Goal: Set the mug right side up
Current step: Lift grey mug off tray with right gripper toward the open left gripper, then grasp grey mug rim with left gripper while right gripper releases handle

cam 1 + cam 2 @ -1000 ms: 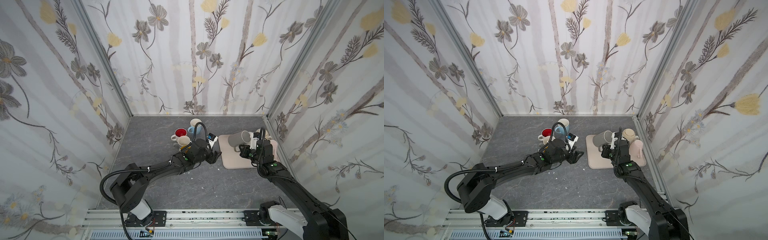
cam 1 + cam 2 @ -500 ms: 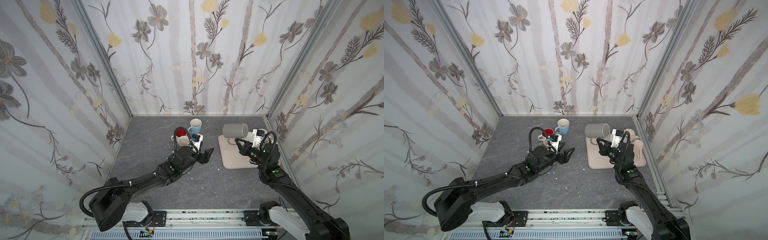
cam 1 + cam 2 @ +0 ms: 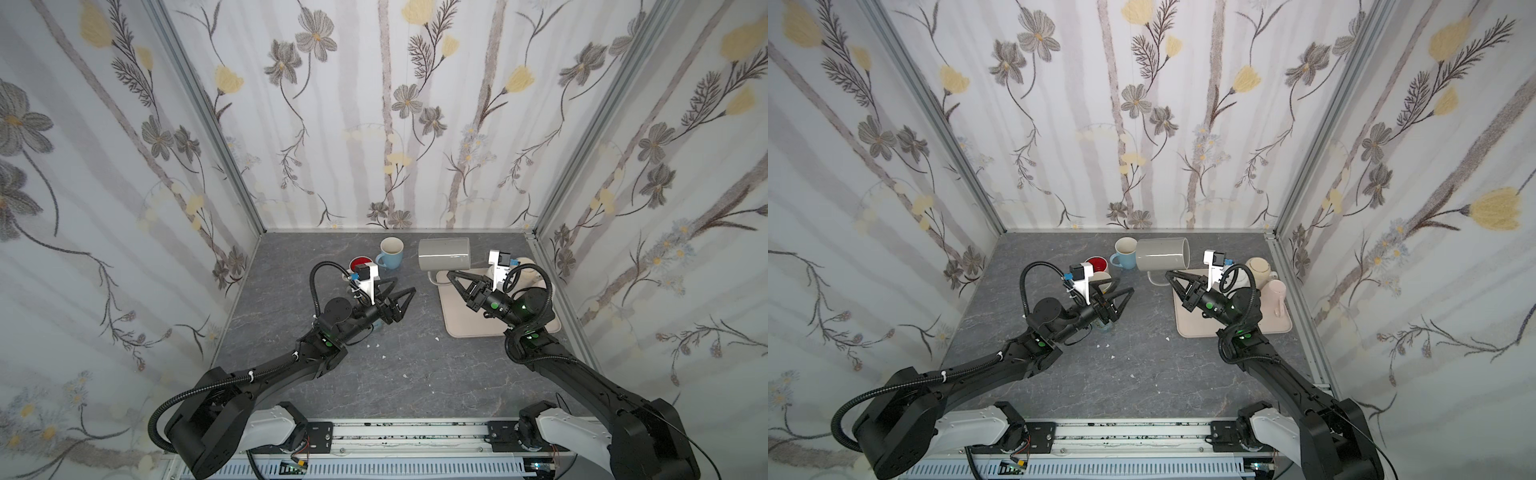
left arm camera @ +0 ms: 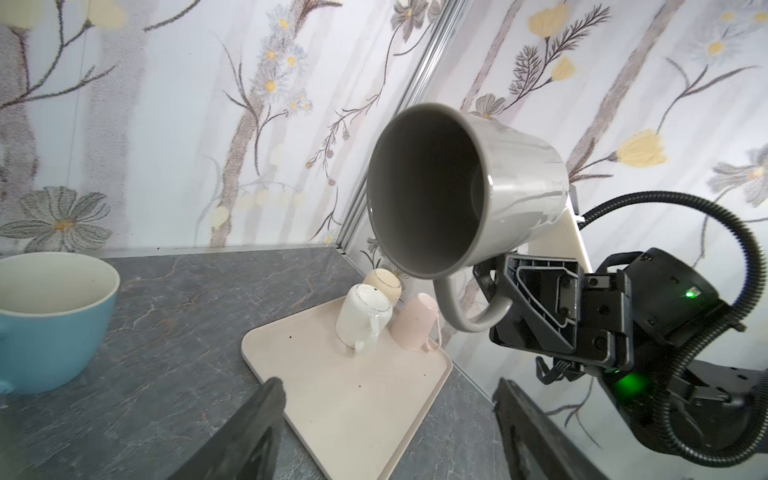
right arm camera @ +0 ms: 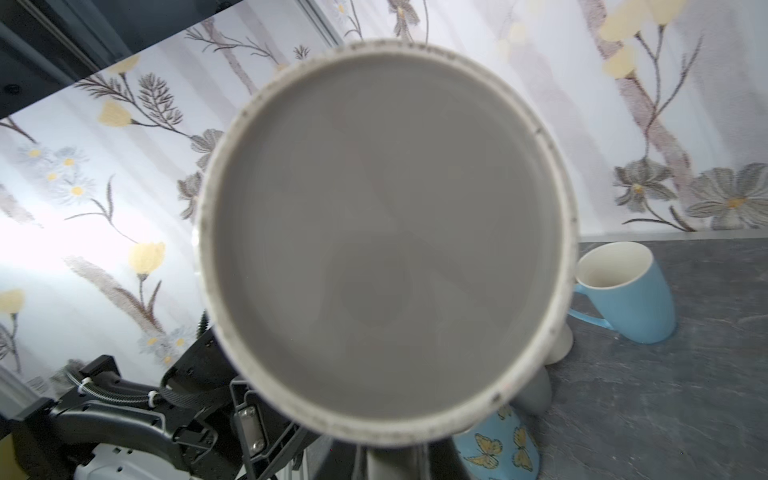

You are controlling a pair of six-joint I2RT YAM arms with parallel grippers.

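The mug (image 3: 444,254) now hangs sideways above the right gripper (image 3: 451,275), off the tray (image 3: 461,322). The left gripper (image 3: 406,286) sits about as far from it, jaws wider.

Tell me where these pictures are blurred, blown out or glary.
Right wrist view: the mug blocks most of the frame, and the wall beside it is blown out white. Left wrist view: the jaws at the frame's edge are blurred; glare streaks the mug's side. Both top views: sharp, evenly lit.
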